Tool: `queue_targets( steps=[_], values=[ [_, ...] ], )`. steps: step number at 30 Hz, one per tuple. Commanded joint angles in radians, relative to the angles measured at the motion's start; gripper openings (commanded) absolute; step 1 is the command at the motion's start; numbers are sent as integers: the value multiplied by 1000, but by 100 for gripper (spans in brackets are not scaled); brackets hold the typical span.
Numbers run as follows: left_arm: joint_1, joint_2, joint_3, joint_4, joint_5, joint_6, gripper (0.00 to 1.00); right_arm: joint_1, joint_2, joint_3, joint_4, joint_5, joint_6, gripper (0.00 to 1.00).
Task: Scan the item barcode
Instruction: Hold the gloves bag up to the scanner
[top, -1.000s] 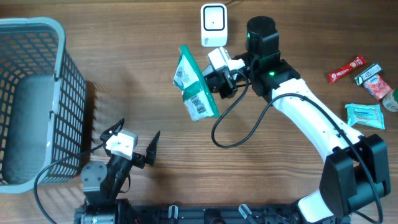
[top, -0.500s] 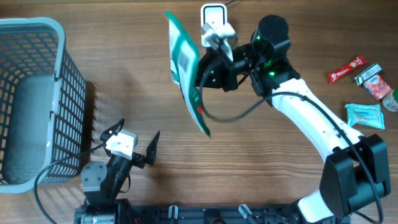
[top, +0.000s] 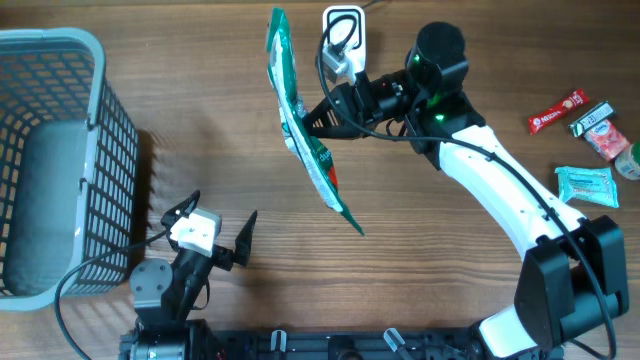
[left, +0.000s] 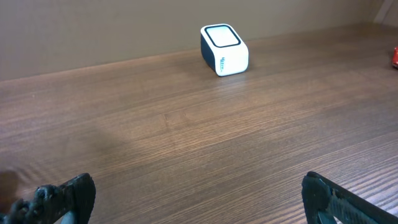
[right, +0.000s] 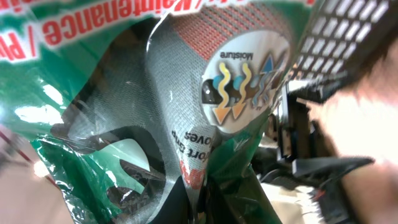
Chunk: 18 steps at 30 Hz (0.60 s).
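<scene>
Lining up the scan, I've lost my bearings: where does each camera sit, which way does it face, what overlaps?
Overhead: above the table, looking straight down; both arms, right gripper holding the green packet, scanner, basket.
Left wrist: low, facing across the table to the scanner; open left gripper at the bottom corners.
Right wrist: tight against the packet, filling the frame; fingers indistinct.
Shared: scanner, overhead and left wrist; packet, overhead and right wrist.

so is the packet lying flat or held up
Held up: the right claw is shut on the packet, which shows nearly edge-on from overhead, near the scanner.
</scene>
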Motion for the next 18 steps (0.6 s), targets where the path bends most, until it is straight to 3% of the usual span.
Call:
queue_targets(
  steps=[1,4,7,9,12,15,18],
  values=[
    [2,-2,-5,3,12,-9,100,-13,1,6,-13,-17,-226,5],
    [2,-2,-5,3,12,-9,100,-9,1,5,-93,44,-310,5],
    [2,-2,-5,3,12,-9,100,1,1,5,-358,164,-562,5],
    [2,-2,-5,3,12,-9,100,1,1,6,-666,418,-753,5],
    [2,-2,-5,3,12,-9,100,0,1,22,-1017,859,-909,5],
    [2,-2,-5,3,12,-9,100,0,1,60,-1149,1026,-984,5],
    [2,-2,-5,3,12,-9,100,-6,1,122,-1234,1325,-988,5]
  ],
)
